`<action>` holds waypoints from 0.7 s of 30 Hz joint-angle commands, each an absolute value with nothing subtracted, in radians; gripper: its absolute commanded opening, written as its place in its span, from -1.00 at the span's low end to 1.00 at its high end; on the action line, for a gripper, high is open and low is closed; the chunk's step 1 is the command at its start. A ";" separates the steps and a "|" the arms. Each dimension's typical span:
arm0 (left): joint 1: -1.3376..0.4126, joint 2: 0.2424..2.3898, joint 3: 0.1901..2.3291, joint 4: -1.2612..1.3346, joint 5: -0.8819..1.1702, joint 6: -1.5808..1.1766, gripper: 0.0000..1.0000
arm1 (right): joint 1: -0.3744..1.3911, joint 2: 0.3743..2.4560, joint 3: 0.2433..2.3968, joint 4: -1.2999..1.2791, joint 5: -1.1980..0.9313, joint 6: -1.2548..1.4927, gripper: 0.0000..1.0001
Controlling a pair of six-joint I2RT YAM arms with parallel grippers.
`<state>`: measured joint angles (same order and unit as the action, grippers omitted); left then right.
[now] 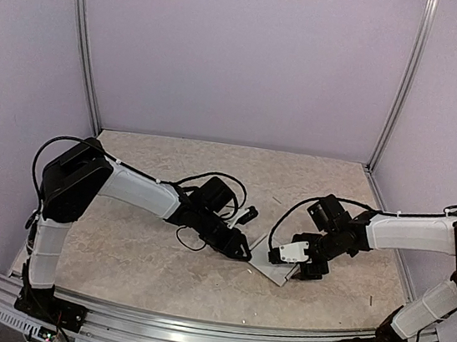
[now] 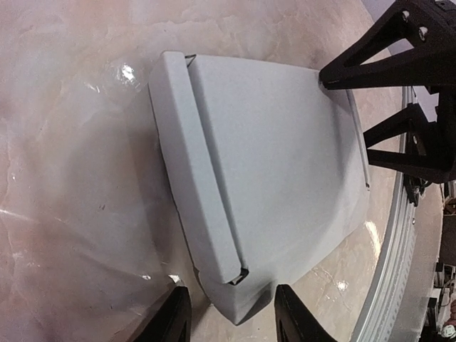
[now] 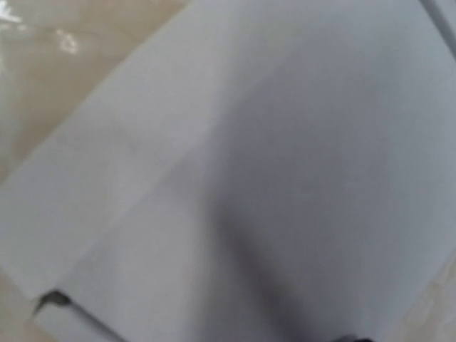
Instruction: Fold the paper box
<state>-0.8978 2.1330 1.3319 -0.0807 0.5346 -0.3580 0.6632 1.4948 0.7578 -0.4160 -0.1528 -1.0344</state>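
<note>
Where the 2 grippers meet, the paper box point(image 2: 278, 178) lies flat on the table point(image 1: 132, 264), 1 long flap folded over its face. Left gripper point(image 2: 231, 317): jaws spread, box corner between them, not pinched. Right gripper point(image 2: 347, 108): jaws parted, 1 fingertip on the box's opposite edge. Table beige, marbled; walls point(image 1: 244, 55) pale lilac.

I count one paper box point(image 1: 266, 259), a single pale grey-white piece of thin card, on the one mottled beige bench point(image 1: 133, 255). Two white-and-black jointed arms reach over it, the left arm point(image 1: 137, 191) and the right arm point(image 1: 410, 231). Each ends in one black two-finger claw, so there are two: the left claw point(image 1: 243, 253) and the right claw point(image 1: 312, 271).
</note>
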 commanded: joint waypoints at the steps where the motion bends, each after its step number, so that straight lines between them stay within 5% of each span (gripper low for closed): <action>1: -0.892 2.173 1.377 -0.074 0.565 -0.362 -0.20 | 0.675 1.524 0.732 -0.375 -0.142 -1.017 0.46; 13: -0.891 2.204 1.406 -0.083 0.670 -0.397 -0.49 | 0.684 1.561 0.717 -0.356 -0.156 -0.976 0.35; 21: -0.888 2.192 1.423 -0.179 0.530 -0.376 -0.35 | 0.687 1.555 0.722 -0.366 -0.138 -0.964 0.35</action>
<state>-0.8822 2.1818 1.3949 -0.1043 0.6044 -0.3958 0.6735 1.5188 0.7486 -0.3305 -0.1448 -1.0004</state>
